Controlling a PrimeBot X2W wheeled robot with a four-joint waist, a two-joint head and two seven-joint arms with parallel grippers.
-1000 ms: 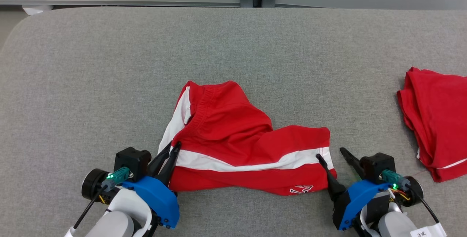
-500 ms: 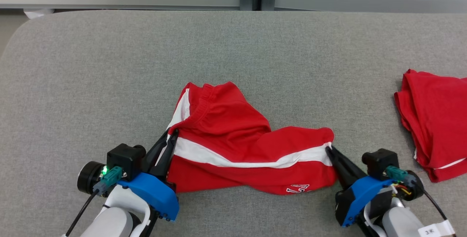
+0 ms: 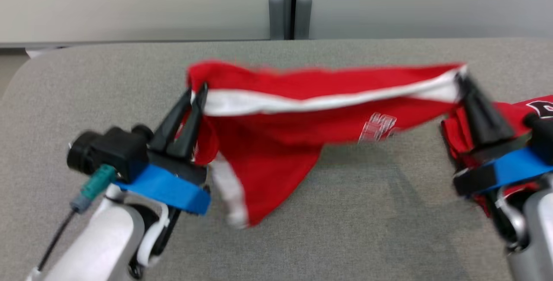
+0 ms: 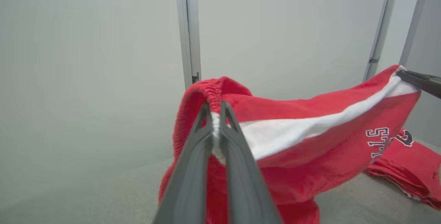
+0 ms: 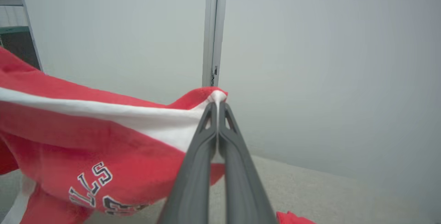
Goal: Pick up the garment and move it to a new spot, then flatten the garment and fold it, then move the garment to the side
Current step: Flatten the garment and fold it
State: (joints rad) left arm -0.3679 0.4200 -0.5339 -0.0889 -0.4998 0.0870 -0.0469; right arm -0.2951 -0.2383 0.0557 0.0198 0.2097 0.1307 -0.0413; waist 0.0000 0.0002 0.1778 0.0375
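- Our right tool (image 3: 461,78) just clamped the red shorts (image 3: 281,142); left tool (image 3: 196,91) stays clamped on them.
- They now hang above the tabletop (image 3: 108,65); we can relocate them.

The left arm (image 3: 108,237) is held above the surface, its jaws pressed together on the gathered edge of the garment (image 3: 276,142), pinched between the tips. The right arm (image 3: 531,237) is held at like height, its jaws clamped on the white stripe at the other end.

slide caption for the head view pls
Left pincer and right pincer hold the red shorts stretched between them over the grey table.
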